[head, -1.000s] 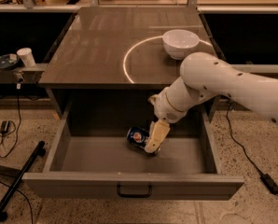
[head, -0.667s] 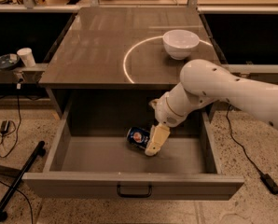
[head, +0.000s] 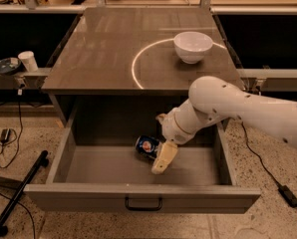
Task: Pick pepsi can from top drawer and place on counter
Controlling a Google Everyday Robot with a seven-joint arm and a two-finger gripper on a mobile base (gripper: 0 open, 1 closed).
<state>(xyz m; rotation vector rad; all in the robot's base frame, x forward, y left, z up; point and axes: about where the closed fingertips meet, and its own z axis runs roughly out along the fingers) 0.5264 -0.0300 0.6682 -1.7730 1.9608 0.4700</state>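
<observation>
Nearest the viewer, the top drawer (head: 88, 195) stands pulled wide open, and its plain front carries a small dark bar handle (head: 143, 203). On the drawer floor, a little right of centre, the pepsi can (head: 147, 147) lies tipped over with its round logo facing the viewer. The pincer (head: 161, 161) reaches down just right of the can, touching it or nearly so. It is not pinching the can, but whether it is spread or pressed together cannot be told here. The white arm (head: 223, 108) comes in from the right, crossing in front of the near edge of the surface (head: 103, 59).

Farther back, on the right of that glossy surface, a white bowl (head: 192, 46) sits on a pale circular arc (head: 134, 68).

The likely troubles are these. A can lying on its side is round and smooth, so a nudge could roll it toward the drawer's back — out of reach. An off-centre hold could also let it slip on the way up. The surface's near edge overhangs the drawer's far part, so a steep lift might knock the can or arm against it. Setting down far right risks bumping the bowl.
</observation>
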